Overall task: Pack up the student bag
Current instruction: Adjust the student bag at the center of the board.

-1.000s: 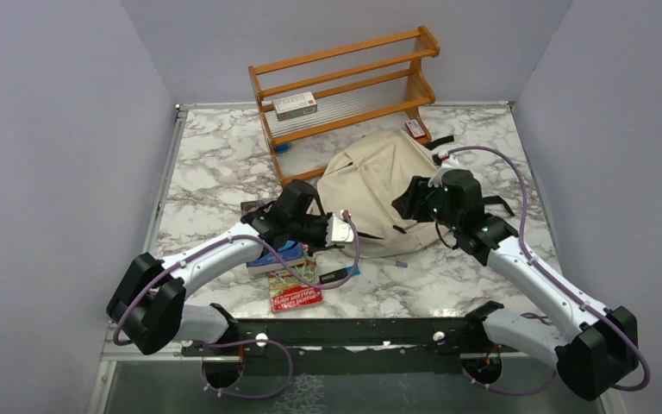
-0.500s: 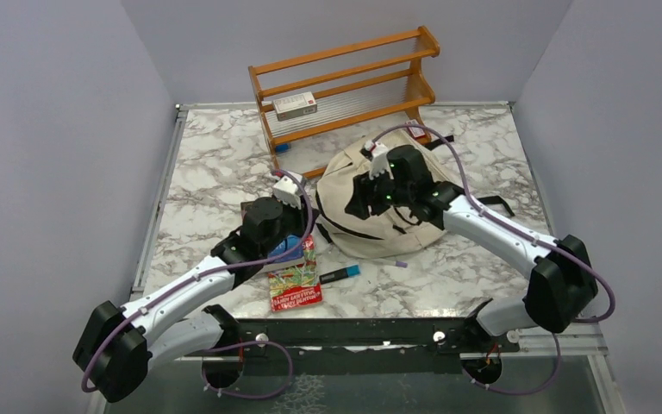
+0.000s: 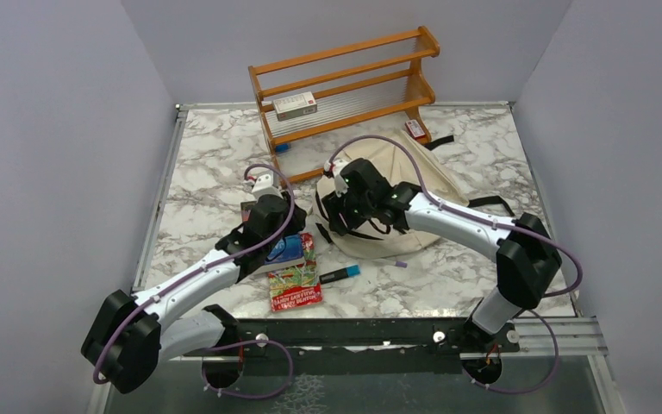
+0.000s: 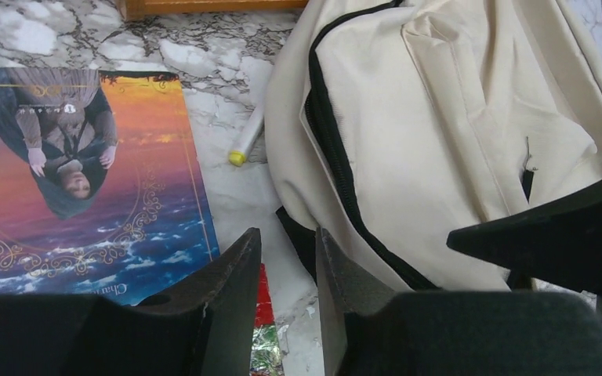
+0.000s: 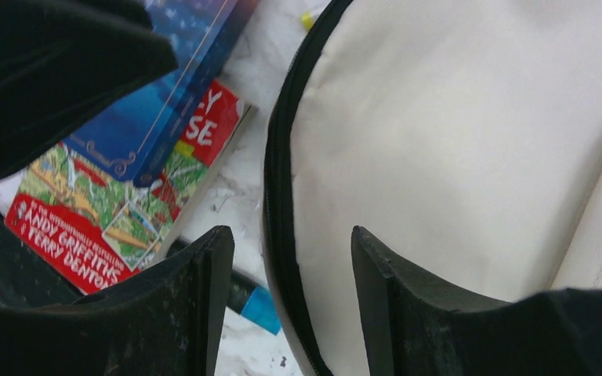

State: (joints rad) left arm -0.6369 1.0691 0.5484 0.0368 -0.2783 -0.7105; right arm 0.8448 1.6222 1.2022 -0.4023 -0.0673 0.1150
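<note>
The student bag [image 3: 401, 181] is a beige backpack with black zipper lines, lying flat at mid-table in front of the rack. It fills the right of the left wrist view [image 4: 439, 141] and most of the right wrist view [image 5: 455, 141]. My left gripper [image 3: 300, 231] hovers between the books and the bag's left edge. Its jaws [image 4: 286, 231] stand narrowly apart with nothing between them. My right gripper [image 3: 332, 224] is open over the bag's left edge. The black zipper line [image 5: 278, 196] runs between its fingers [image 5: 291, 229].
A blue-and-orange book [image 3: 289, 253] lies on a red book [image 3: 296, 283] left of the bag. A blue-capped marker [image 3: 340, 275] lies near the bag's front, and a white yellow-tipped pen [image 4: 247, 133] by its left edge. A wooden rack [image 3: 345, 82] holding a box [image 3: 295, 105] stands behind.
My right arm has swung left across the bag to its left edge. My left gripper has drawn back from the bag to over the books.
</note>
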